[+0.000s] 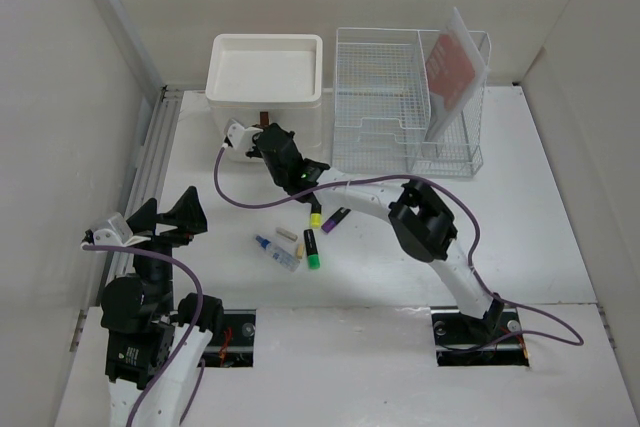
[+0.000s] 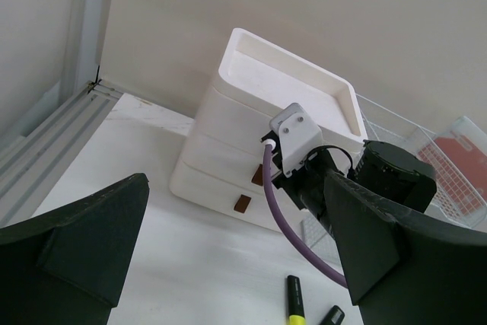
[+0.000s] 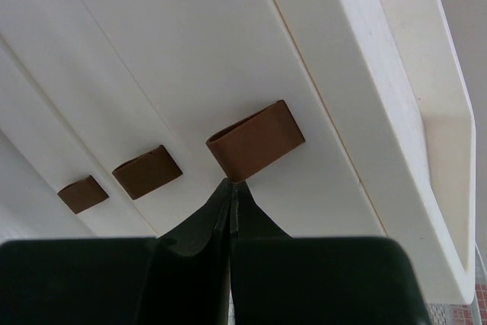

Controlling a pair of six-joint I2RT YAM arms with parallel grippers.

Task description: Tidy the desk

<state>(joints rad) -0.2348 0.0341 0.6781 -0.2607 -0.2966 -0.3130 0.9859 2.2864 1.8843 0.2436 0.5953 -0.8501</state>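
The matte white worktop [image 1: 520, 237], with a grey metal rail [image 1: 150, 157] along its left edge, carries everything. At its far edge stands a cream plastic drawer box [image 1: 265, 97]. The right end effector [image 3: 230, 189] is pressed fully closed and grips nothing. Its tips meet the lower edge of the top brown pull tab [image 3: 255, 138], probably to hook that drawer out for the loose black colour-capped markers [image 1: 311, 245] lying mid-worktop. The left end effector [image 1: 165, 215] hangs spread wide and empty over the near left corner, likely kept clear.
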